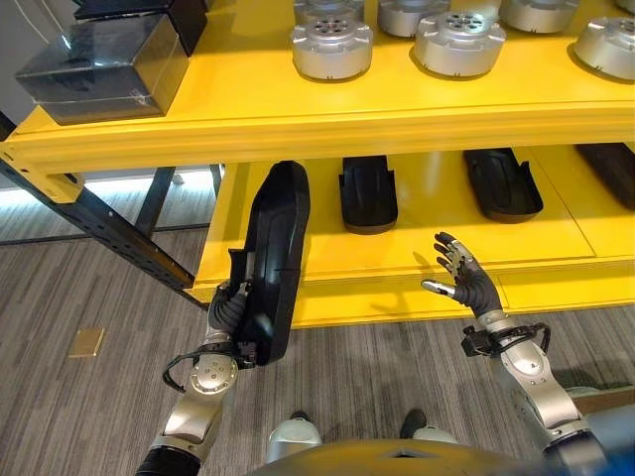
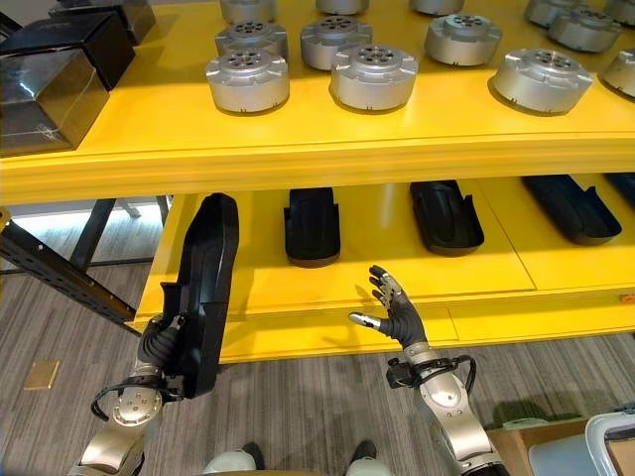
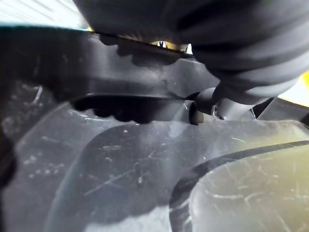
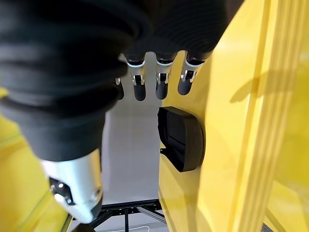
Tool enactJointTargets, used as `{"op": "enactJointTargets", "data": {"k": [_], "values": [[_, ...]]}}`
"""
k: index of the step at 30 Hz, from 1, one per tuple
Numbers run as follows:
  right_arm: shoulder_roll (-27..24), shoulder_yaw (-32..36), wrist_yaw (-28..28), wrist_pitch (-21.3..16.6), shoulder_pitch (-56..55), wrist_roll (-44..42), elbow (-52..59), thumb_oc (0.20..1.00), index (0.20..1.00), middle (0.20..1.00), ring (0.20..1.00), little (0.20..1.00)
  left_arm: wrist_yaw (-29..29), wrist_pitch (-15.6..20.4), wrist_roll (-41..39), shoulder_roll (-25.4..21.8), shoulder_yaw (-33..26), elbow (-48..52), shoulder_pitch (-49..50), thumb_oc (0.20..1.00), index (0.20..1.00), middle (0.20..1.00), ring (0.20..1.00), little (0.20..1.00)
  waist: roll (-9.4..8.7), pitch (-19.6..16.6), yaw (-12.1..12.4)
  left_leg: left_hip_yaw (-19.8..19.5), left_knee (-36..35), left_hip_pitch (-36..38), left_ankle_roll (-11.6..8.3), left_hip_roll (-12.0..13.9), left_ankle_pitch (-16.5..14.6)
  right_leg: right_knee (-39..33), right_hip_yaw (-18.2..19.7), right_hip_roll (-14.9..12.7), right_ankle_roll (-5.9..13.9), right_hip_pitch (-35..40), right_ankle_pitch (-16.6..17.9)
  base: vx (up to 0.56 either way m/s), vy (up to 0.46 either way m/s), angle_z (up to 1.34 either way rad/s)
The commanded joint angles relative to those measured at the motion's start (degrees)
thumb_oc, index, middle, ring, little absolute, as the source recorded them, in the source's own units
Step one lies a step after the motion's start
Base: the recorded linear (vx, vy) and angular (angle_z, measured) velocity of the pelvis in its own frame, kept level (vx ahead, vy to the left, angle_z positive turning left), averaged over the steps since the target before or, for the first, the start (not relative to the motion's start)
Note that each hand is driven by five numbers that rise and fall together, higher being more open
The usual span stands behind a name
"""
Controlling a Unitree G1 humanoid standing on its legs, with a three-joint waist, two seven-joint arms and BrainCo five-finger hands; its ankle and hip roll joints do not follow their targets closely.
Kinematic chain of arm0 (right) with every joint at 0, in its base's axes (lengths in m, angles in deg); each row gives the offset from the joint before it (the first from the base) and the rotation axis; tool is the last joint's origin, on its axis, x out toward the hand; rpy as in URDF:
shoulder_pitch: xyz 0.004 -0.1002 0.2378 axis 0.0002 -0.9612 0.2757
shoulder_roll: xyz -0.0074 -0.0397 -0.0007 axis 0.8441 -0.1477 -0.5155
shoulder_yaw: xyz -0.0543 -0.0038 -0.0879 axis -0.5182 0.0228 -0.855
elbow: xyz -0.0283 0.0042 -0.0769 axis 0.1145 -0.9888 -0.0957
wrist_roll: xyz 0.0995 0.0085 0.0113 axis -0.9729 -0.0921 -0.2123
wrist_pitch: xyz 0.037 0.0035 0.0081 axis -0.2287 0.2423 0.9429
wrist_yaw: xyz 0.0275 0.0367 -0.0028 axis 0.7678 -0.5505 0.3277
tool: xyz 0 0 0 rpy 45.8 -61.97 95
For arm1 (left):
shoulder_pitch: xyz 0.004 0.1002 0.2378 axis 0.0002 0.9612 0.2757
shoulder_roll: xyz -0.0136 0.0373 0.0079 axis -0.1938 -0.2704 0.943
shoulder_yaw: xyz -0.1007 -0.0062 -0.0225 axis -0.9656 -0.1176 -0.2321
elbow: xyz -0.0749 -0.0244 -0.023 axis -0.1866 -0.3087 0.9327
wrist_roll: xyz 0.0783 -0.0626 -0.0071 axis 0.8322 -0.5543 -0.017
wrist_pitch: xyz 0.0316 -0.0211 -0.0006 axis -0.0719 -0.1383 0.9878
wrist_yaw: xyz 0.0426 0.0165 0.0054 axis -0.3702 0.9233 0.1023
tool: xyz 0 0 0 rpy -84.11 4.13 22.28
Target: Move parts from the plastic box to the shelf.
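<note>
A long black moulded part stands nearly upright at the left end of the yellow lower shelf, its top reaching under the upper shelf. My left hand is curled round its lower edge, in front of the shelf's lip. Up close in the left wrist view, the part shows just past the hand's cover. My right hand hangs open in front of the shelf's front edge, fingers straight and holding nothing. At least four similar black parts lie on the lower shelf.
The upper shelf carries several round silver parts and dark boxes at its left. A black steel brace slants down left of the shelf. A pale plastic box's corner shows at the lower right.
</note>
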Motion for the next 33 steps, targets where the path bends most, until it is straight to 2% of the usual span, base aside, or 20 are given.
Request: {"op": "enactJointTargets", "data": {"k": [1,3,4,5,6,7,9,13,16,17,18,20,24,33], "values": [[1.16,0.51,0.71,-1.10,3.06,0.34,2.30,1.000,1.000,1.000,1.000,1.000,0.51,2.82,-1.60,-1.11,-3.75,3.64,-1.71,0.200,0.200,0.200,0.200,0.200,-2.21,0.46,0.23,-1.74,6.50,-4.59,-0.34,-1.93,-3.44,6.59,-0.08,0.03,1.45,2.13,-6.83,-0.01,-0.100,-0.04],[1.08,0.38,0.66,-1.19,3.25,0.79,2.43,1.000,1.000,1.000,1.000,1.000,0.27,1.76,-1.65,-1.34,-3.36,3.66,-2.26,0.200,0.200,0.200,0.200,0.200,-2.38,0.72,-0.34,0.48,8.54,-5.22,-0.28,-0.87,-3.93,7.30,-0.91,0.20,0.95,1.81,-7.44,-0.02,-0.126,0.05],[1.03,0.21,-0.32,-0.88,3.35,1.19,2.48,1.000,1.000,1.000,1.000,1.000,-0.72,0.81,-0.03,-1.60,-2.66,3.05,-3.26,0.200,0.200,0.200,0.200,0.200,-2.71,0.96,-1.03,2.26,11.92,-6.56,-0.38,0.93,-4.54,8.56,-1.36,0.25,0.45,1.33,-8.02,-0.01,-0.129,0.15],[1.01,0.13,-0.44,-0.78,3.39,1.07,2.41,1.000,1.000,1.000,1.000,1.000,-0.95,0.58,0.19,-1.63,-2.46,2.94,-3.43,0.200,0.200,0.200,0.200,0.200,-2.72,1.00,-1.15,2.44,12.35,-6.65,-0.48,1.44,-4.27,8.83,-1.41,0.28,0.34,1.29,-8.14,0.05,-0.058,0.19],[0.87,-0.18,-0.63,-0.47,3.26,1.05,2.07,1.000,1.000,1.000,1.000,1.000,-1.02,-0.03,0.45,-1.42,-1.52,2.80,-3.96,0.200,0.200,0.200,0.200,0.200,-2.71,0.81,-1.81,3.64,12.29,-5.48,-0.59,3.52,-3.61,10.44,-2.13,0.08,-0.28,1.09,-9.10,0.07,0.042,0.11],[0.83,-0.21,-0.61,-0.43,3.05,1.30,1.99,1.000,1.000,1.000,1.000,1.000,-0.83,-0.17,0.36,-1.31,-1.37,2.90,-3.90,0.200,0.200,0.200,0.200,0.200,-2.67,0.66,-1.90,3.41,12.16,-5.22,-1.00,4.14,-2.69,10.60,-2.09,0.13,-0.46,1.08,-9.30,0.10,0.104,0.09],[0.36,-0.03,-0.12,-0.55,2.08,1.91,1.99,1.000,1.000,1.000,1.000,1.000,0.00,-0.81,-0.04,-1.19,-1.27,3.50,-3.24,0.200,0.200,0.200,0.200,0.200,-2.34,0.33,-2.11,1.96,11.99,-4.83,-3.24,6.80,1.86,11.07,-1.21,0.49,-1.05,1.15,-10.01,0.10,0.162,-0.05],[-0.82,0.66,-0.56,-0.90,0.37,2.12,1.95,1.000,1.000,1.000,1.000,1.000,0.01,-0.82,0.26,-0.96,-1.08,2.46,-2.48,0.200,0.200,0.200,0.200,0.200,-1.74,-0.09,-3.17,-0.09,11.71,-4.35,-5.82,11.39,7.81,13.12,0.61,-0.16,-1.78,0.70,-11.37,0.10,0.242,-0.43],[-1.21,1.21,-0.57,-1.89,-0.41,2.16,1.63,1.000,1.000,1.000,1.000,1.000,-0.03,-0.89,0.39,-0.81,-0.50,1.13,-3.26,0.200,0.200,0.200,0.200,0.200,-1.19,-0.44,-4.13,1.67,10.17,-2.94,-4.58,10.19,4.66,15.39,0.52,-1.87,-1.09,-0.06,-12.13,0.06,0.316,-0.15],[-1.23,1.42,-0.90,-2.14,-0.51,2.15,1.64,1.000,1.000,1.000,1.000,1.000,0.07,-0.90,0.33,-0.96,-0.26,0.75,-3.66,0.200,0.200,0.200,0.200,0.200,-1.02,-0.45,-4.34,2.01,9.59,-2.66,-4.02,9.08,3.32,15.97,0.48,-2.31,-0.72,-0.21,-12.15,0.09,0.439,-0.06],[-0.94,1.92,-1.76,-2.12,-0.46,2.22,1.83,1.000,1.000,1.000,1.000,1.000,0.17,-0.98,0.38,-1.30,0.22,0.10,-4.38,0.200,0.200,0.200,0.200,0.200,-0.96,-0.34,-4.47,2.18,8.16,-2.09,-2.49,6.39,-0.14,17.12,0.48,-3.21,0.25,-0.57,-11.87,0.08,0.381,0.01],[-0.53,2.08,-2.65,-1.63,-0.21,2.61,1.82,1.000,1.000,1.000,1.000,1.000,0.75,-1.20,0.64,-1.39,0.55,-0.28,-4.97,0.200,0.200,0.200,0.200,0.200,-1.14,-0.18,-4.40,1.88,7.36,-1.85,-1.55,4.67,-1.75,17.18,0.77,-3.33,0.89,-0.68,-11.52,0.07,0.250,0.23],[0.25,2.16,-3.58,-1.49,0.28,3.60,1.78,1.000,1.000,1.000,1.000,1.000,1.52,-0.53,1.94,-2.12,0.94,0.36,-6.10,0.200,0.200,0.200,0.200,0.200,-1.86,0.88,-3.73,0.51,7.20,-2.87,-0.57,2.79,-2.82,16.91,1.76,-3.29,2.01,-1.65,-10.61,0.02,0.154,0.17],[-0.60,2.27,-7.14,-4.36,3.41,3.04,2.42,1.000,1.000,1.000,1.000,1.000,8.40,0.03,1.95,-3.09,0.79,2.94,-10.29,0.200,0.200,0.200,0.200,0.200,-3.61,5.33,-1.79,-0.55,7.20,-8.14,-0.83,2.86,-1.94,15.37,2.19,-3.94,3.62,-5.72,-8.60,-0.10,0.068,0.16]]}}
